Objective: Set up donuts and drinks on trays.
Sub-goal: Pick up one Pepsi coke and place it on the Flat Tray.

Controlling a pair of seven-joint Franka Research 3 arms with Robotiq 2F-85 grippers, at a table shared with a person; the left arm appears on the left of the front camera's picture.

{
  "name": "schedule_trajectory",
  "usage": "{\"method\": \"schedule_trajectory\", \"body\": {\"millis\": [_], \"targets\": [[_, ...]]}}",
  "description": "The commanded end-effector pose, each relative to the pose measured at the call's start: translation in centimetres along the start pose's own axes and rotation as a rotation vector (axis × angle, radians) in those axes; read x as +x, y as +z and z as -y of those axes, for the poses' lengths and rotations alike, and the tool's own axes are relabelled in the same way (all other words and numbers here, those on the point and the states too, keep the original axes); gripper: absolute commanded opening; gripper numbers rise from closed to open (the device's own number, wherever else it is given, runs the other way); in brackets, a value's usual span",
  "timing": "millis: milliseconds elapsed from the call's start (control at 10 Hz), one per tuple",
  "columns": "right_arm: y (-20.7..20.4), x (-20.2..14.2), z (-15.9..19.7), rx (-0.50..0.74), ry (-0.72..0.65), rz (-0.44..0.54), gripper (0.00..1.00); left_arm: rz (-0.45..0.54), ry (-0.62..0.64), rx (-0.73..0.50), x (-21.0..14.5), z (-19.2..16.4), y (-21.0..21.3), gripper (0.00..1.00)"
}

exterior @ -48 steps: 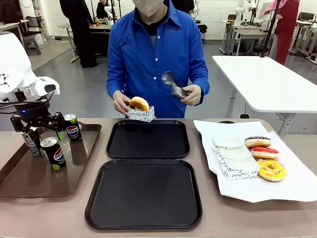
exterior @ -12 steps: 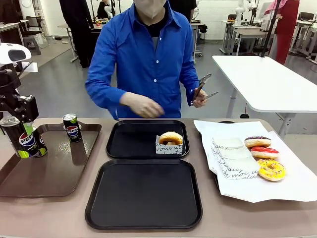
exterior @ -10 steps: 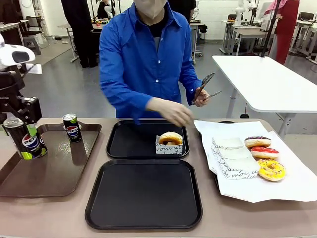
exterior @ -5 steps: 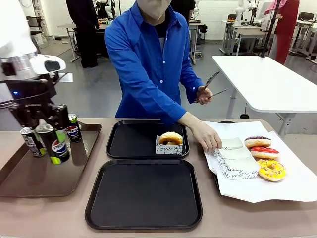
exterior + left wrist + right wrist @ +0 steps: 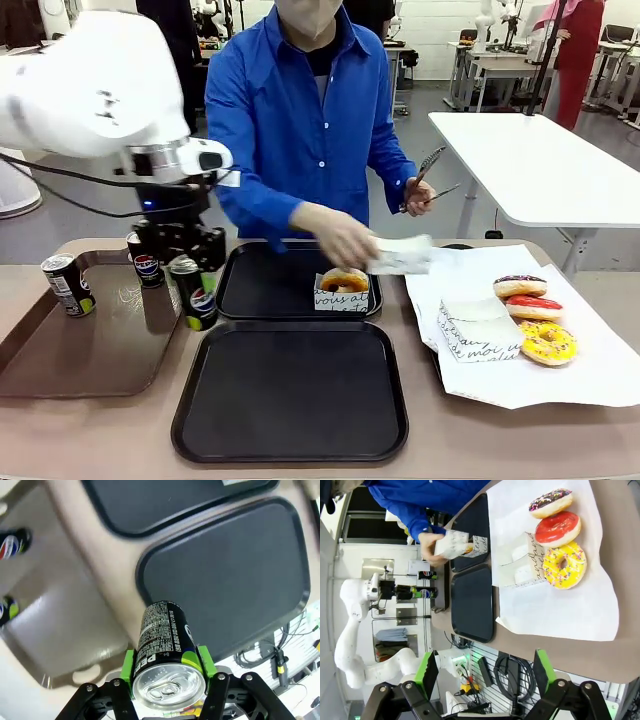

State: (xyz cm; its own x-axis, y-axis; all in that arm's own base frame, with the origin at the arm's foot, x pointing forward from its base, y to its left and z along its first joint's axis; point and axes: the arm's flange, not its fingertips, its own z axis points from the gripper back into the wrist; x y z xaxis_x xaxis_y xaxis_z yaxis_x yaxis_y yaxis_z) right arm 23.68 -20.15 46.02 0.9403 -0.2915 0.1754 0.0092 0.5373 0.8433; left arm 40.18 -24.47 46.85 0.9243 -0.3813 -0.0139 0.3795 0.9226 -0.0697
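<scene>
One donut (image 5: 344, 280) sits at four o'clock on the far tray (image 5: 265, 290); left pincer (image 5: 167, 664) clamps a can (image 5: 162, 635), right pincer (image 5: 482, 672) gapes; near tray (image 5: 290, 400) awaits filling.

A brown rectangular tray (image 5: 80, 360) lies at the left end of the tan worktop (image 5: 100, 435). At the right end a big sheet of white paper (image 5: 570, 385) is spread out, one corner stopping short of the near edge. Across the worktop stands a person in a bright blue shirt (image 5: 300, 110), with metal tongs (image 5: 430, 162) raised, tips upward, beside it. Behind and to the right is a long white table (image 5: 540, 160) on the grey floor. Farther back someone in red (image 5: 575, 50) stands among other benches.
</scene>
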Motion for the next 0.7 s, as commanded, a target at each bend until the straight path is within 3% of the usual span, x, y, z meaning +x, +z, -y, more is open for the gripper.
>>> {"method": "schedule_trajectory", "body": {"millis": [0, 100, 200, 300, 500, 600], "targets": [[-0.2, -0.3, 0.1, 0.001, -0.001, -0.001, 1.00, -0.003, -0.014, 0.008, 3.6, 0.0, -0.1, 0.59], [-0.2, -0.3, 0.1, 0.001, -0.001, -0.001, 1.00, -0.037, -0.013, -0.017, 1.4, -0.6, 1.6, 0.59], [-0.2, -0.3, 0.1, 0.001, -0.001, -0.001, 1.00, -0.088, -0.096, -0.092, -5.4, -2.5, 6.2, 0.59], [-0.2, -0.3, 0.1, 0.001, -0.001, -0.001, 1.00, -0.069, -0.151, -0.121, -10.4, -4.8, 9.6, 0.59], [-0.2, -0.3, 0.1, 0.001, -0.001, -0.001, 1.00, -0.039, -0.101, -0.092, -14.6, -6.8, 10.4, 0.59], [-0.2, -0.3, 0.1, 0.001, -0.001, -0.001, 1.00, -0.052, -0.083, -0.108, -14.1, -7.5, 9.9, 0.59]]}}
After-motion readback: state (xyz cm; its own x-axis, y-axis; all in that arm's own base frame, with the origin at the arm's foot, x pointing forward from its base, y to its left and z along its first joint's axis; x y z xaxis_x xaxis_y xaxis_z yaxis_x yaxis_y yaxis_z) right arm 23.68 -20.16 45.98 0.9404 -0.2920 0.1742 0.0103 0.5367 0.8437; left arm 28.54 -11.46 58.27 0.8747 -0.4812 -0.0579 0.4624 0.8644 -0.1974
